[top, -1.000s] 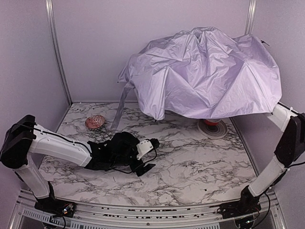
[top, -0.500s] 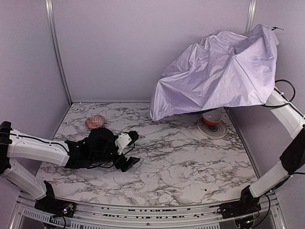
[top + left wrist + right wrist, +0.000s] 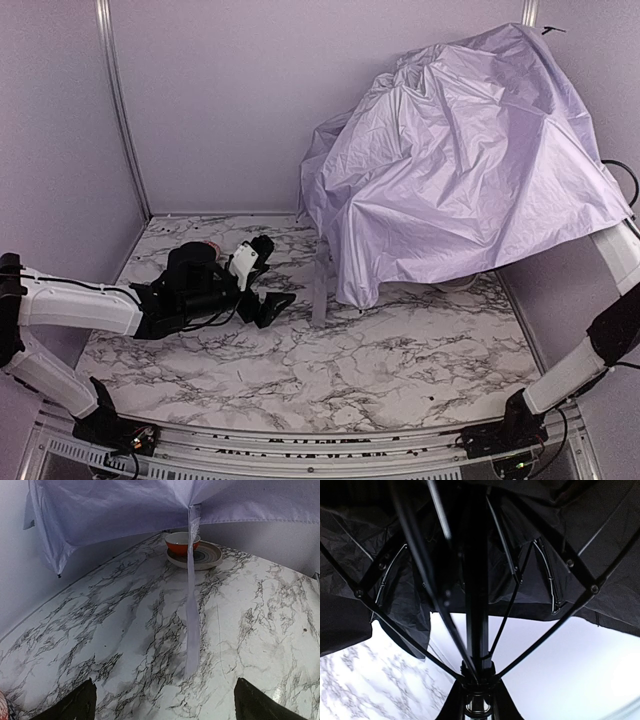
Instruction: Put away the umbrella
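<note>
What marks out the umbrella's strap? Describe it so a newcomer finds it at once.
Start at the big lavender umbrella held up over the far right of the marble table. From its canopy's lower edge a narrow lavender strap hangs straight down toward the tabletop. It is the only thin flat ribbon there; the red bowl and striped plate behind it are round.

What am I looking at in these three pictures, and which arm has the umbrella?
Two white-and-black robot arms are bolted to a marble-patterned table. The overhead picture shows both; the other two come from wrist cameras. The right end effector is closed on the thin black shaft of the unfolded shiny lavender fabric umbrella, seen from beneath in its wrist view. The left end effector is open, holding nothing, low over the table. Its camera shows the umbrella's dangling lavender strap and an orange bowl on a striped round plate.
</note>
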Robot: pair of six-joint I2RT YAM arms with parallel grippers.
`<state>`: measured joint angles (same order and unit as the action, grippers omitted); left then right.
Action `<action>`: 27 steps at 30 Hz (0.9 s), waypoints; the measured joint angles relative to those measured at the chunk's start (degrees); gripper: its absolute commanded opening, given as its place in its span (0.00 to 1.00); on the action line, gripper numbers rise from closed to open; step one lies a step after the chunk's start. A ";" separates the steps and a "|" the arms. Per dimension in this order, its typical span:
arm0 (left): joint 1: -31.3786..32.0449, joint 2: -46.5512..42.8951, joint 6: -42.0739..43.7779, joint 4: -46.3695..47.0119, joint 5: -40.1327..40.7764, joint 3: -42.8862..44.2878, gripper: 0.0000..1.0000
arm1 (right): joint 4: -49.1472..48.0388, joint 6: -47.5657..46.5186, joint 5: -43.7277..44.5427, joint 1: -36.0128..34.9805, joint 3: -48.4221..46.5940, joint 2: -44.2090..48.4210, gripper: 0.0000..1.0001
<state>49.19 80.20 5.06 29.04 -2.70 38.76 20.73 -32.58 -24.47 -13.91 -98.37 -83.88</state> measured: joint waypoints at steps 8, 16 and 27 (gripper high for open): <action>3.28 0.83 1.18 1.25 -3.87 2.75 0.86 | 1.77 -1.07 -7.15 0.00 -0.07 -0.02 0.00; 3.28 3.02 3.82 3.34 -2.97 3.76 0.86 | 3.74 -1.68 -10.32 0.00 -0.07 -0.13 0.00; 4.07 17.66 2.67 10.12 -7.02 7.06 0.68 | 3.72 -1.09 -11.93 0.00 -0.07 -0.13 0.00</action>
<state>53.25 97.86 7.73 39.16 -9.72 45.82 24.45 -33.67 -36.40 -13.91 -98.43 -84.01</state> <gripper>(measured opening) 0.699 0.140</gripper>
